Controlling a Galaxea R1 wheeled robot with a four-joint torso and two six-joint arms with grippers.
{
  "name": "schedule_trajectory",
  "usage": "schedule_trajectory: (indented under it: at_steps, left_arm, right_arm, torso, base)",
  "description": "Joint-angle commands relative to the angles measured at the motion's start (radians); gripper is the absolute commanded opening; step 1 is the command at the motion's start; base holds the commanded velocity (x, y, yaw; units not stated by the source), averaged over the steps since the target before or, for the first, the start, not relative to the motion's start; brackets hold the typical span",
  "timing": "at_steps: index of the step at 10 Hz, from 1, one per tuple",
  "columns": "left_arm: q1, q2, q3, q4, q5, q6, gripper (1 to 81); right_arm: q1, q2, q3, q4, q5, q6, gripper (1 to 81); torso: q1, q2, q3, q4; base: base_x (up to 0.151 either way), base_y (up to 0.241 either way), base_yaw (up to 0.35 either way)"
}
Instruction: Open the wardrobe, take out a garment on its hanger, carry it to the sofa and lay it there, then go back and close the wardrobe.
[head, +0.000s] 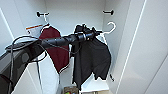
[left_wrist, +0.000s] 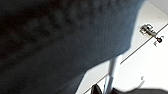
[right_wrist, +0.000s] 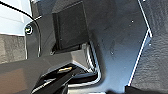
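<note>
Head view first, and we're deep in the take-out step: the wardrobe (head: 140, 47) stands open, white walls and a pale door panel on the right. Far left inside, a maroon jacket (head: 56, 50) with white sleeves hangs from a small dark hook (head: 39, 14), not our target. Sweeping across, the left arm (head: 57, 41) reaches in from the left, cable looping under it, and the left gripper (head: 93, 32) sits right at the shoulders of the garment (head: 91, 60), the long dark one drooping down the middle. Just right of that, the hanger (head: 110, 28) shows its curved white hook, free of the dark peg (head: 108, 11) above it, so it looks lifted off. The gripper appears to carry it, but whether the fingers are clamped on hanger or cloth, I can't tell.

Left wrist view: dark fabric pressed close, a white bar (left_wrist: 112, 72) poking out beneath, a metal hinge fitting (left_wrist: 150, 31) on the white panel beyond.

Right wrist view: dark robot parts; the right gripper's fingers stand open.

My read: the next move calls for drawing the coat straight out, keeping the hem clear of the small box (head: 71, 90) on the wardrobe floor and the sleeve off the right-hand door.
</note>
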Motion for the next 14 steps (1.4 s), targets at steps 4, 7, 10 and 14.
schedule_trajectory:
  at_steps: [4, 7, 10, 14]
  left_arm:
    - [-0.168, 0.003, 0.049, 0.036, -0.007, 0.012, 1.0]
    - [-0.162, -0.002, 0.072, 0.036, -0.007, 0.012, 1.0]
    - [-0.142, -0.026, 0.144, 0.037, -0.01, 0.022, 1.0]
    - [-0.105, -0.055, 0.212, 0.037, -0.012, 0.025, 1.0]
  right_arm:
    - [0.031, 0.008, 0.008, 0.005, -0.058, -0.003, 81.1]
    - [0.033, 0.008, 0.008, 0.005, -0.056, -0.003, 81.1]
    - [0.034, 0.008, 0.008, 0.005, -0.056, -0.003, 81.1]
    - [0.031, 0.008, 0.008, 0.005, -0.047, -0.003, 81.1]
  torso:
    - [0.001, 0.001, 0.0, 0.0]
    - [0.0, 0.0, 0.0, 0.0]
    - [-0.001, 0.0, 0.0, 0.0]
    - [-0.001, 0.0, 0.0, 0.0]
  base:
    - [-0.04, 0.0, 0.0]
    - [-0.111, 0.0, 0.0]
    - [-0.114, 0.0, 0.0]
    - [-0.114, 0.0, 0.0]
